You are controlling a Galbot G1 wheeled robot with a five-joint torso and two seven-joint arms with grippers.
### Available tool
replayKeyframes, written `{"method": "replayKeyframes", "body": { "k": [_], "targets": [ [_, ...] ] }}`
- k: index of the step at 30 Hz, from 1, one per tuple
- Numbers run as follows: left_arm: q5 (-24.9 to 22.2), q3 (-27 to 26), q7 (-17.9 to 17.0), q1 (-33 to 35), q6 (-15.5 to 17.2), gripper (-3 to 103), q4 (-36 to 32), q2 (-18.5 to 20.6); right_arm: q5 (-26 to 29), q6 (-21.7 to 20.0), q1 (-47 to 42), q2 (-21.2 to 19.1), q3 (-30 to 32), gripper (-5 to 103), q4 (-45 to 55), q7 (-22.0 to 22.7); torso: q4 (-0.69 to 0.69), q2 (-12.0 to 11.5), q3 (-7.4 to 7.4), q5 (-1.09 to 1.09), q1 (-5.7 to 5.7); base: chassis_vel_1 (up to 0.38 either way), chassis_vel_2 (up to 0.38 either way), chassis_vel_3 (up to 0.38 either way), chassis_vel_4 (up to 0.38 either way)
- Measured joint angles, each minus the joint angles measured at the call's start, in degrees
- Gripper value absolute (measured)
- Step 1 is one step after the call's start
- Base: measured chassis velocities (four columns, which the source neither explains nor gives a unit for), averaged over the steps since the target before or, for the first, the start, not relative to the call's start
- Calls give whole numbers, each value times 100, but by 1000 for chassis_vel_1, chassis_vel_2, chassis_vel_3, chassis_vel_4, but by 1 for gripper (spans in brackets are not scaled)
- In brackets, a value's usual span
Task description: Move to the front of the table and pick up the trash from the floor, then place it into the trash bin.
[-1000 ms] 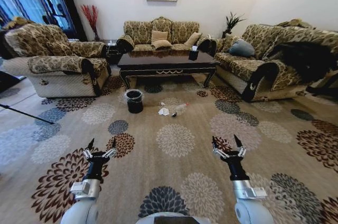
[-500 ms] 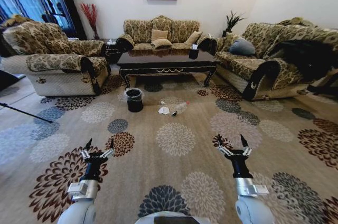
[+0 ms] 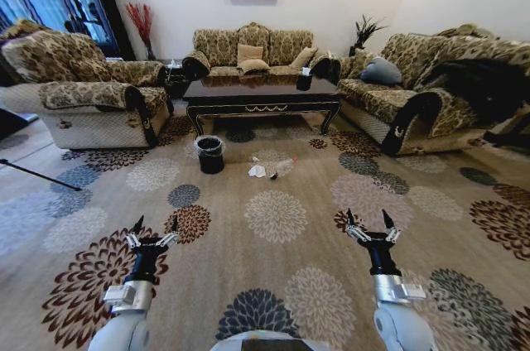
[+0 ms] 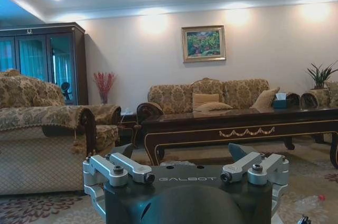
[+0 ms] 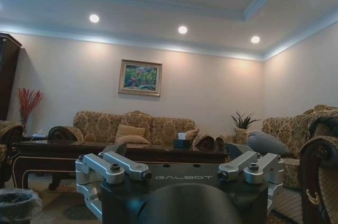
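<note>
Facing glossy dark table (image 3: 262, 92) — crumpled paper trash (image 3: 257, 173), round lined trash bin (image 3: 209, 155) — both grippers (image 3: 155, 228) (image 3: 368, 221) splayed, empty.

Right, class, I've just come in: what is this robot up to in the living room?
It is out on the carpet, facing the table, with nothing in hand. Both arms reach forward low: the left pincer and right pincer are open and empty. The trash, white paper and a clear bottle, lies on the carpet in front of the table, and the bin stands just left of it. Neither has been touched yet.
</note>
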Motion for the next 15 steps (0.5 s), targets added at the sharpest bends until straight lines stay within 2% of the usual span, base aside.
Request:
{"method": "replayKeyframes", "body": {
  "k": [15],
  "targets": [
    [50, 21, 5, 34, -6, 100, -15, -34, -18, 36, -44, 66, -31, 100, 49, -10, 0, -342, -231, 0, -111, 0, 0, 0, 0]
  ]
}}
